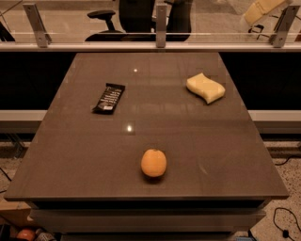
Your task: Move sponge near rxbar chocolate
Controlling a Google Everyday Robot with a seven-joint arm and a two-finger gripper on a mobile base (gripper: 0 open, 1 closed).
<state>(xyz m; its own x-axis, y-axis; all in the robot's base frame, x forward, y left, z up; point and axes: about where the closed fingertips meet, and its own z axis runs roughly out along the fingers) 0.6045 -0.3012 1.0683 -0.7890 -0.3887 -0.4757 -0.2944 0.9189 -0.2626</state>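
tool [263,10] at top right, well apart from sponge [205,88].

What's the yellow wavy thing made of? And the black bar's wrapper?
The sponge looks like soft foam: pale yellow, matte, thick. The rxbar chocolate has a flat black wrapper with pale print, probably plastic film. The gripper hangs top right, beyond the table.

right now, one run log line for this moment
gripper: top right, clear of sponge | sponge: table far right | rxbar chocolate: far left | orange: front centre
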